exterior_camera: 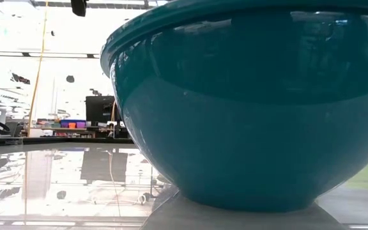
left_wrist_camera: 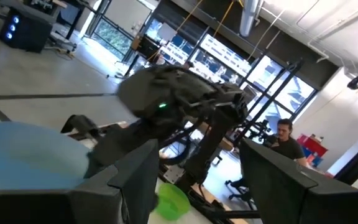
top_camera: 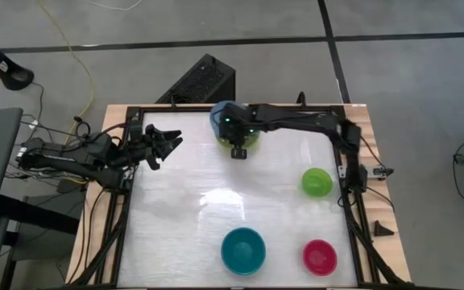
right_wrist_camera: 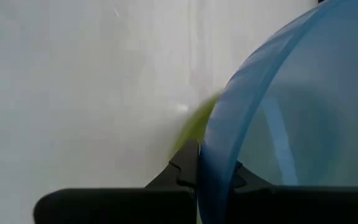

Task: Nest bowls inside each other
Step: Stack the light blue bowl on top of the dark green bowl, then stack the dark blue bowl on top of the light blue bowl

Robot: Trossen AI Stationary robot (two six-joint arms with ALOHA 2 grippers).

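My right gripper (top_camera: pixel 238 150) is over the table's far middle, shut on the light blue bowl (top_camera: pixel 222 114). That bowl hangs tilted over the olive-green bowl (top_camera: pixel 252 142), which stands on the table under the arm; whether the two touch I cannot tell. My left gripper (top_camera: pixel 164 145) waits open at the far left, clear of everything. The teal bowl (top_camera: pixel 242 250) and the magenta-pink bowl (top_camera: pixel 319 256) stand near the front edge. The small bright green bowl (top_camera: pixel 316 182) stands at the right. My right gripper pinches the light blue bowl's rim (right_wrist_camera: pixel 215 163), one finger (right_wrist_camera: pixel 182 167) outside the wall and the other inside. The fingers slant downward onto it. The bowl is tilted in the hold, above the olive-green bowl (right_wrist_camera: pixel 194 127).
A black frame (top_camera: pixel 127 201) runs around the white table top. The teal bowl (exterior_camera: pixel 248 108) fills most of the low view. A black box (top_camera: pixel 200 80) stands on the floor beyond the far edge. A person (left_wrist_camera: pixel 286 140) sits in the room behind.
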